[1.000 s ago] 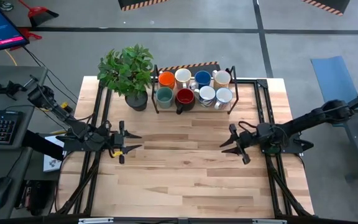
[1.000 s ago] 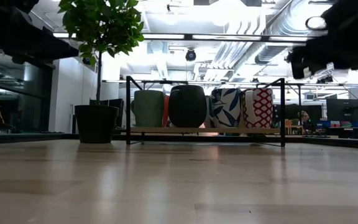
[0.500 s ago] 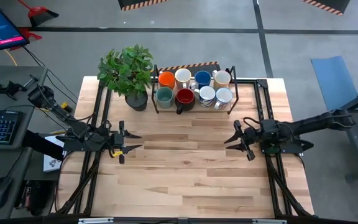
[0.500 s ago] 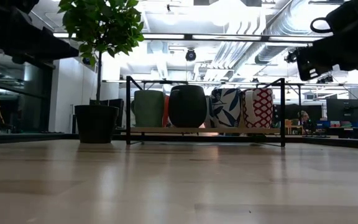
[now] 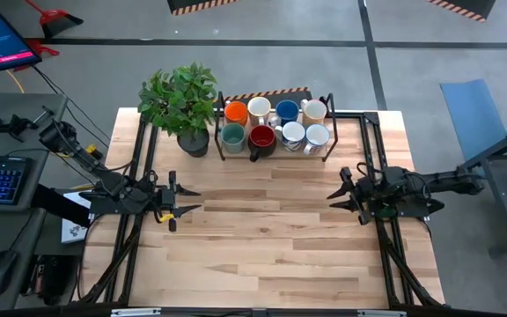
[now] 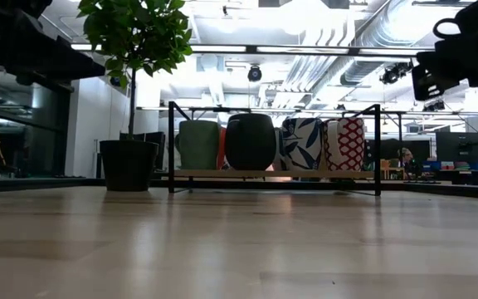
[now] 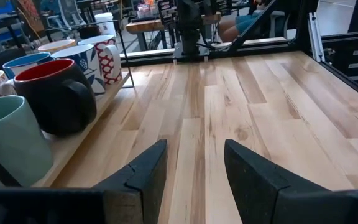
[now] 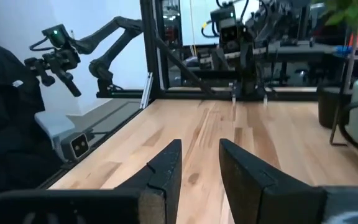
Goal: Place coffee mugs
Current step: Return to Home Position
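The coffee mugs stand in two rows on a low black-framed wooden rack (image 5: 274,151) at the table's far side: orange (image 5: 234,112), white (image 5: 258,108), blue (image 5: 287,111) and cream (image 5: 313,111) behind, teal (image 5: 232,136), red-lined (image 5: 261,136) and two pale ones (image 5: 304,135) in front. My left gripper (image 5: 187,200) hovers open near the table's left edge, level, with the mugs (image 7: 55,93) off to its side. My right gripper (image 5: 340,201) hovers open near the right edge, facing the left arm. Nothing lies between either pair of fingers (image 8: 166,165).
A potted plant (image 5: 183,101) in a dark pot (image 6: 129,164) stands beside the rack's left end. Black frame rails (image 5: 143,154) run along the table's left and right sides. Bare wooden tabletop (image 5: 262,238) lies between the arms and toward the near edge.
My right gripper has drawn back toward the table's right edge, staying level and open with the same gap. The left arm and the mugs have kept still.
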`<state>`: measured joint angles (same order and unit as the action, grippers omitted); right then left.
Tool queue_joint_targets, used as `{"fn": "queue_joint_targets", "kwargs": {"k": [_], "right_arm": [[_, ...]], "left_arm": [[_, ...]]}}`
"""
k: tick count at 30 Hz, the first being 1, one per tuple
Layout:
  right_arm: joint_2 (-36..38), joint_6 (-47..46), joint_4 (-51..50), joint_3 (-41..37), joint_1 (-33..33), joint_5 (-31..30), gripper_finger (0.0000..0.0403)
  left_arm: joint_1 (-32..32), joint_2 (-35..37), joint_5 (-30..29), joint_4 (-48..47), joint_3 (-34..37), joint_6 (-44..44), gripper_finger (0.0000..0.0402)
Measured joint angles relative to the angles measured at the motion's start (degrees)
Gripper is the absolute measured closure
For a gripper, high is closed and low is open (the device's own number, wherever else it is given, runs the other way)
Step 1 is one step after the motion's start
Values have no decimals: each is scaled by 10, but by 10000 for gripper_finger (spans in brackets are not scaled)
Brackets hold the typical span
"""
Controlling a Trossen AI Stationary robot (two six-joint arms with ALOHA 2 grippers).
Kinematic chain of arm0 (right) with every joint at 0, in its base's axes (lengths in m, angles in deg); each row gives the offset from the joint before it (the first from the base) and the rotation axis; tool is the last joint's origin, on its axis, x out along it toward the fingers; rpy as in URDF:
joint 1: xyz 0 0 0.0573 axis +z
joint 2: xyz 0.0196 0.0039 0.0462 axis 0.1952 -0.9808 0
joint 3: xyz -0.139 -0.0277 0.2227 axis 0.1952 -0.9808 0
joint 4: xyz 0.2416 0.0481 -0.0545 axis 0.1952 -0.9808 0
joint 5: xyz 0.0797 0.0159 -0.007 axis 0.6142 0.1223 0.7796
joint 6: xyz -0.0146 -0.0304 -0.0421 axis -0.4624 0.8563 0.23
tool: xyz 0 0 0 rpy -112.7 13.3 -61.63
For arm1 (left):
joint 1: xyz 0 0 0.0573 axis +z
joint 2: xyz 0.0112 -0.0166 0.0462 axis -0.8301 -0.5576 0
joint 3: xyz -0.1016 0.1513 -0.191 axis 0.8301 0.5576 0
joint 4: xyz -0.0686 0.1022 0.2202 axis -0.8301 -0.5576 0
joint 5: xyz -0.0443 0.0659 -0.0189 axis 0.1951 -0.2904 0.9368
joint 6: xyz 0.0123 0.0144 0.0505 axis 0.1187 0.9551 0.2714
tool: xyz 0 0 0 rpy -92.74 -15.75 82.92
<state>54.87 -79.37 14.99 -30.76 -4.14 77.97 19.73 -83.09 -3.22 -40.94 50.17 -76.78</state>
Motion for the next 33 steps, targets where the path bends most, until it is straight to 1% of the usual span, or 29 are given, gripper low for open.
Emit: {"fn": "queue_joint_targets", "kwargs": {"k": [5, 9, 16, 33], "right_arm": [[27, 9, 1, 0, -1, -5, 306], [27, -7, 12, 0, -1, 2, 306], [11, -6, 0, 0, -1, 1, 306], [11, -6, 0, 0, -1, 1, 306]], "left_arm": [[0, 0, 0, 0, 0, 0, 252], [0, 0, 0, 0, 0, 0, 252], [0, 0, 0, 0, 0, 0, 252], [0, 0, 0, 0, 0, 0, 252]]}}
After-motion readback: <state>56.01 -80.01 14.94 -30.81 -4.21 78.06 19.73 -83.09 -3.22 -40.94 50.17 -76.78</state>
